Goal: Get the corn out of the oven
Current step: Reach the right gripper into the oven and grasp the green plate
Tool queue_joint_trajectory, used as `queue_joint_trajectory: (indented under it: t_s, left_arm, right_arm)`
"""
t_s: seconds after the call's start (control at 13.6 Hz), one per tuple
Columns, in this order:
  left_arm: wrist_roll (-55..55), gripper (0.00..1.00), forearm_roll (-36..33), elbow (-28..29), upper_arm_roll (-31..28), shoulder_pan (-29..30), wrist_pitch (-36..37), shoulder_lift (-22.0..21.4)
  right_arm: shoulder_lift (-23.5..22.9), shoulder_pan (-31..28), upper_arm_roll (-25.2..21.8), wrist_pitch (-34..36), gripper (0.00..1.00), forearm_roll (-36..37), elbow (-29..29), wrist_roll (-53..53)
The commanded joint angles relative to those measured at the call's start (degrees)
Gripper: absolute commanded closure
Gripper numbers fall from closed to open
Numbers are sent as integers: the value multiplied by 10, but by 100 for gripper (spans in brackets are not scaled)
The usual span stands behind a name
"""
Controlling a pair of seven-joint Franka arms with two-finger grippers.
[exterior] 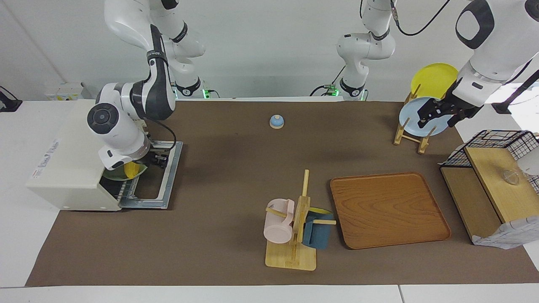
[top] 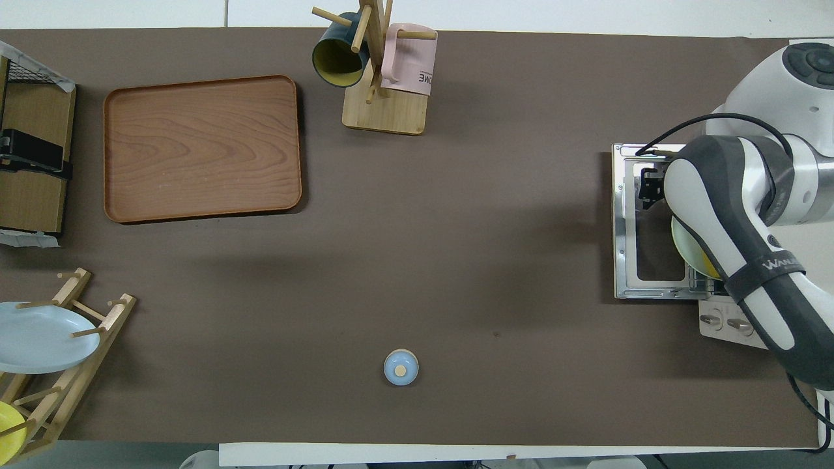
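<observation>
Reaching into the open oven (exterior: 67,168), right hand (exterior: 145,162) beside the corn (exterior: 131,169), grip unreadable, left hand (exterior: 438,113) waiting, fingers spread.

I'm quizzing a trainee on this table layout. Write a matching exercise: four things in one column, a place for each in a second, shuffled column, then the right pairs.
Things
1. corn
2. pink mug
3. light blue plate
4. wooden tray

Places
A. upright in the wooden plate rack
B. hanging on the wooden mug tree
C. on a green plate at the open oven's mouth, beside the right gripper
D. flat on the brown mat, beside the mug tree

Pairs: 1-C, 2-B, 3-A, 4-D
</observation>
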State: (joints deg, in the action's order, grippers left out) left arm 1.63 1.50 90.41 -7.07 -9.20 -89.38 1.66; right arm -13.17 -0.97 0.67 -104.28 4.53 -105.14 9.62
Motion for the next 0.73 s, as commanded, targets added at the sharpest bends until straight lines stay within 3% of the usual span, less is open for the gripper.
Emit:
queue_joint_trajectory:
  t_s: [0.0, 0.15, 0.37, 0.66]
  left_arm:
    - [-1, 0, 4, 20, 2, 4, -13, -15]
    - [-1, 0, 4, 20, 2, 4, -13, -15]
    - [-1, 0, 4, 20, 2, 4, -13, -15]
    - [-1, 0, 4, 20, 2, 4, -13, -16]
  right_arm:
    - [19, -6, 4, 0, 50, 12, -20, -14]
    - [29, -8, 4, -12, 50, 13, -46, -21]
    - [36, -7, 4, -31, 60, 29, -71, -23]
    - [43, -6, 5, -45, 63, 66, -94, -24]
